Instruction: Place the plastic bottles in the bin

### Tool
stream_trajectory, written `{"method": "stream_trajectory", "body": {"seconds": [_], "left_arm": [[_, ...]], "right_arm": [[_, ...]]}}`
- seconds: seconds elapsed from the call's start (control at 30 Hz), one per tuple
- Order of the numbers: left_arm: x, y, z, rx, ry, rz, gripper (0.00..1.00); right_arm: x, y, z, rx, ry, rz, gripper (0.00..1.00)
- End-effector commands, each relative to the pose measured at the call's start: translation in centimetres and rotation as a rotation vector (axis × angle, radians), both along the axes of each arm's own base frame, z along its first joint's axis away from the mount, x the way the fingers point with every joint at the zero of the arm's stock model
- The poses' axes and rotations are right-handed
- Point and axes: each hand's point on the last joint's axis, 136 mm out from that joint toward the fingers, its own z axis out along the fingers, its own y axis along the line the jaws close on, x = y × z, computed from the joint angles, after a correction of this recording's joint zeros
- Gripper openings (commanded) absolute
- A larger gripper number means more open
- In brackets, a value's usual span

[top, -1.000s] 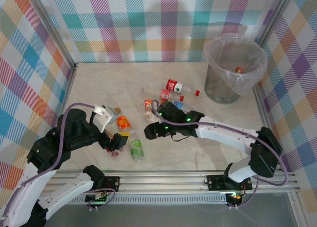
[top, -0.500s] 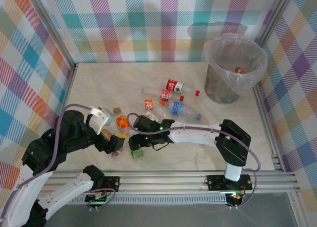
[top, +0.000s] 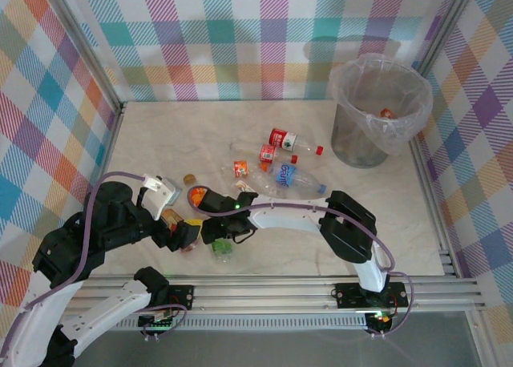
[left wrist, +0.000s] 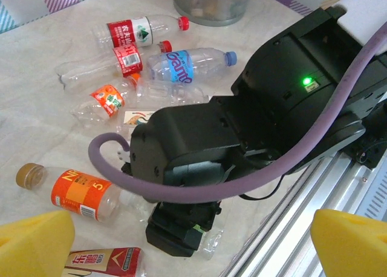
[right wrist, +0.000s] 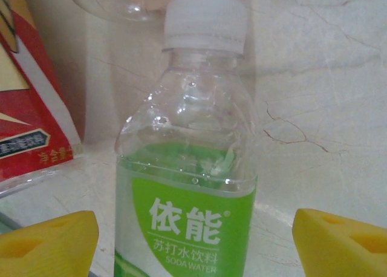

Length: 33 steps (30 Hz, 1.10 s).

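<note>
A green-label bottle [right wrist: 190,186] with a white cap lies between the yellow pads [right wrist: 48,244] of my right gripper [right wrist: 193,244], which is open with a gap on each side. From above, that gripper [top: 218,239] hovers over the same bottle [top: 223,250] near the front edge. My left gripper [top: 180,235] is open just to its left, over a red-label bottle [left wrist: 100,262]. An orange-label bottle [top: 197,195] lies beside it. More bottles [top: 282,139] [top: 290,175] lie mid-table. The bin [top: 346,90] stands at the back right.
The right arm [top: 288,215] stretches across the table's near half, close to the left gripper. An aluminium rail [top: 280,291] runs along the front edge. Checked walls close in the table on three sides. A bottle [top: 387,112] lies inside the bin.
My right gripper has swung left and nearer, from the middle cluster to the green-label bottle, and its jaws have widened. The left arm has shifted slightly.
</note>
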Motion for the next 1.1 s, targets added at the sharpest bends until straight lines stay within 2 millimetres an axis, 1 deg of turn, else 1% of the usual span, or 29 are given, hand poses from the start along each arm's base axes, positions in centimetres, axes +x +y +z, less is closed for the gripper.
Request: {"method": "stream_trajectory", "body": {"seconds": [0.0, 0.13, 0.27, 0.47, 0.6, 0.73, 0.87, 0.93, 1.07], "left_arm": [[-0.5, -0.3, -0.2, -0.022, 0.01, -0.02, 1.0], [-0.5, -0.5, -0.2, -0.032, 0.011, -0.023, 1.0], [-0.7, -0.8, 0.3, -0.057, 0.007, -0.039, 1.0], [-0.5, -1.2, 0.4, -0.067, 0.004, -0.048, 1.0], [-0.4, -1.8, 0.6, -0.091, 0.007, -0.066, 1.0], [-0.2, -2.2, 0.5, -0.098, 0.009, -0.074, 1.0], [-0.1, -2.4, 0.4, -0.098, 0.014, -0.082, 1.0], [-0.3, -2.7, 0.9, -0.12, 0.004, -0.101, 1.0], [-0.9, -3.9, 2.6, -0.212, -0.041, -0.165, 1.0]], "right_arm": [[-0.4, -0.5, -0.7, -0.077, 0.002, -0.007, 0.84], [-0.5, -0.7, -1.4, -0.149, -0.003, 0.004, 0.83], [-0.1, -1.4, -1.6, -0.231, -0.033, 0.002, 0.79], [0.0, -1.6, -1.7, -0.253, -0.042, 0.014, 0.77], [0.2, -1.4, -1.5, -0.244, -0.054, 0.025, 0.72], [0.4, -1.3, -1.3, -0.237, -0.067, 0.039, 0.64], [0.7, -1.4, -0.8, -0.238, -0.093, 0.05, 0.6], [1.1, -1.5, 0.0, -0.221, -0.116, 0.056, 0.59], [1.7, -1.8, 1.6, -0.141, -0.126, 0.055, 0.59]]}}
